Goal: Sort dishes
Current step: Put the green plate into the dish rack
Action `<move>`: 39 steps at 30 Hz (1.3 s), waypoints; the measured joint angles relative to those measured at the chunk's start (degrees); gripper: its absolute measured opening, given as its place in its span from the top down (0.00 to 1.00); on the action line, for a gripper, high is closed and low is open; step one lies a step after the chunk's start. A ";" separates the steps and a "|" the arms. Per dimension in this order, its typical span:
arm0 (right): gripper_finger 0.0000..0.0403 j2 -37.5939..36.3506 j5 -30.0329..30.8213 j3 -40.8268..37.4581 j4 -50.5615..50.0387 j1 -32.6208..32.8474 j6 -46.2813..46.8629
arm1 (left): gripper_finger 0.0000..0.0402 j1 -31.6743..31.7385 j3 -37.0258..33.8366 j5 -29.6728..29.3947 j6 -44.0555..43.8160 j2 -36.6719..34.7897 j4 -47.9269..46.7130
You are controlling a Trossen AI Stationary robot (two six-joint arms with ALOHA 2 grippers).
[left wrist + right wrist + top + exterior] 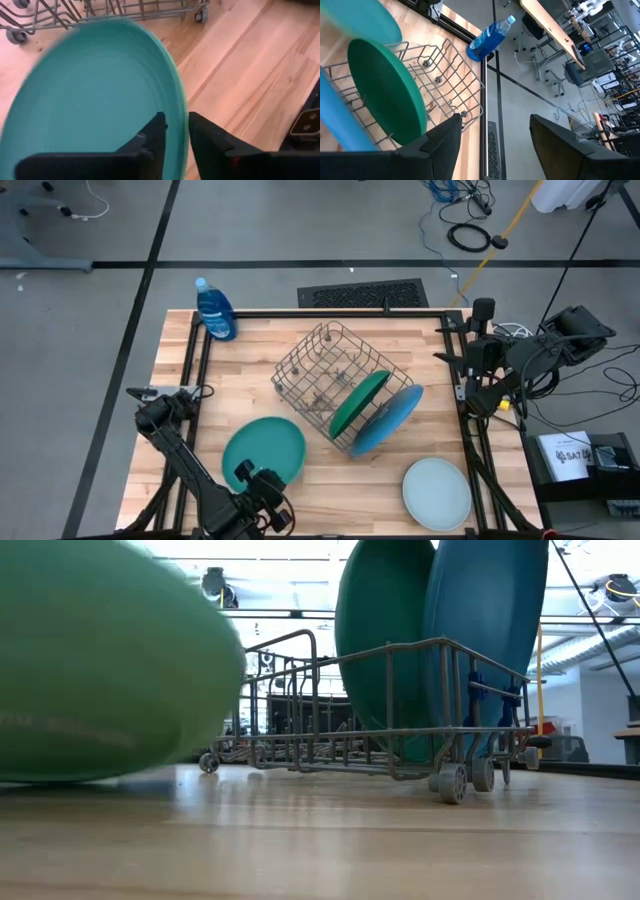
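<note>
A teal plate (265,448) sits near the table's front left, with my left gripper (256,480) shut on its near rim. The left wrist view shows the plate (100,100) blurred and filling about the left half of the frame ahead of the gripper (177,145). A dark green plate (358,402) and a blue plate (390,418) stand on edge in the grey wire rack (320,370) at mid table. A pale mint plate (437,492) lies flat at the front right. My right gripper (495,150) hangs open high over the table's right edge and holds nothing. My left gripper has the teal plate's near rim (181,117) between its two fingers. One finger (152,137) lies over the plate's upper face and the other (212,145) stands outside the rim. The fingers come slanting down from the table's near side. The plate is tilted, its near edge raised and its lower edge (100,778) down at the tabletop.
A blue plastic bottle (215,310) stands at the table's far left corner. The rack sits askew on small wheels (452,783). Bare wood lies between the teal plate and the mint plate. Black frame rails run along the table's left, right and far sides.
</note>
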 joint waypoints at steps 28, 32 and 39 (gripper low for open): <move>0.44 0.00 0.03 0.02 0.00 0.00 0.55 | 0.69 5.32 -0.09 24.00 9.40 11.38 11.24; 0.44 0.00 0.03 0.00 0.00 0.00 0.71 | 0.69 5.80 0.13 25.46 9.34 12.73 10.44; 0.44 0.00 0.02 0.01 -0.08 0.00 0.98 | 0.69 6.14 0.18 26.47 10.79 13.17 10.02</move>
